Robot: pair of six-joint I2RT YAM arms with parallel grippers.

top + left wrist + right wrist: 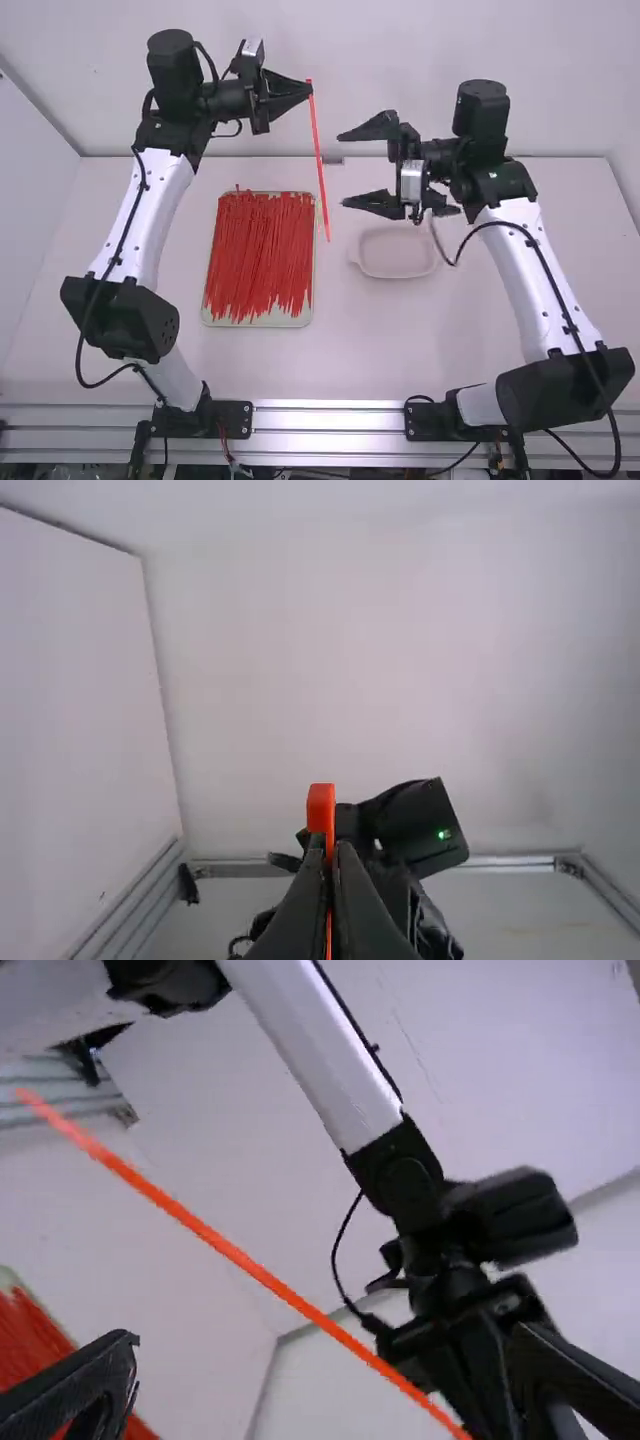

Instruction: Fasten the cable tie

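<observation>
We see the left gripper (297,90) raised high above the far side of the worktop (400,330), its fingers pressed together on one end of a single red cable tie (319,160). From that grip the tie sticks out nearly level toward the robot's base, and its free end comes over the gap between the tray and the dish. In the left wrist view we find the tie's end sticking out just past the closed fingertips.

The right gripper (358,166) is just to the right of the tie, at about its mid-length. It is turned toward the tie with its jaws spread wide, one finger above the other, and we see it holding nothing and staying apart from the tie.

Below, a tray (255,323) lies on the worktop and carries a thick layer of spare red ties (260,255) laid lengthwise. Just beside the tray's right edge sits a shallow white dish (393,255), beneath the right gripper.
</observation>
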